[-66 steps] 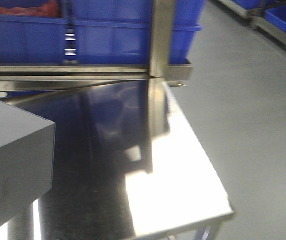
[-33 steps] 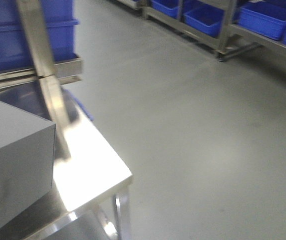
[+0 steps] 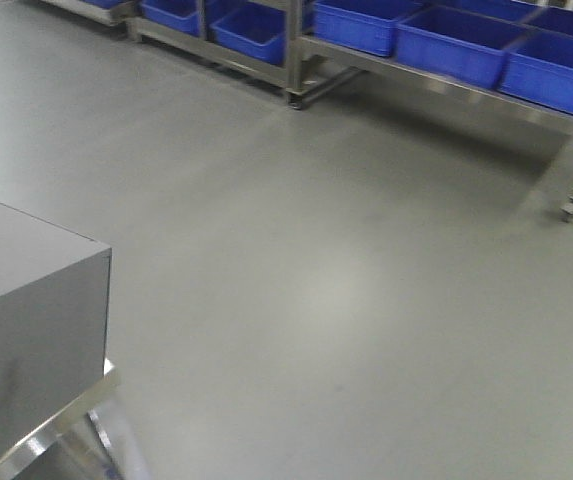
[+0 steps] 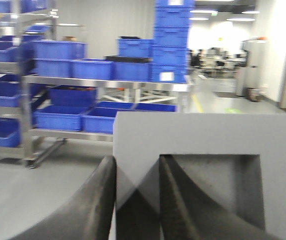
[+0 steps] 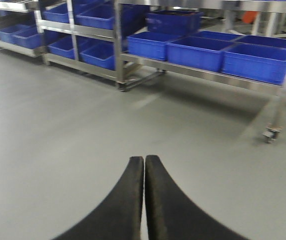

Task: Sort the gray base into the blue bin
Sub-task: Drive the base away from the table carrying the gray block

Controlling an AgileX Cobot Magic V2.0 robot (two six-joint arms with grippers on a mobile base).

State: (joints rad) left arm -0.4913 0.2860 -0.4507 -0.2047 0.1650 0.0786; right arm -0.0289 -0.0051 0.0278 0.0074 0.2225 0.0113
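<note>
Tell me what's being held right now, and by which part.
The left gripper holds the gray base by one wall of its recess, one finger outside, one inside. The right gripper is shut on nothing.

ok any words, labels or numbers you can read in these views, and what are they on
No text can be read in any view.
pale label on the stacked blue crate: too blurred to read.
gray base: no marking shows on the faces in view.
</note>
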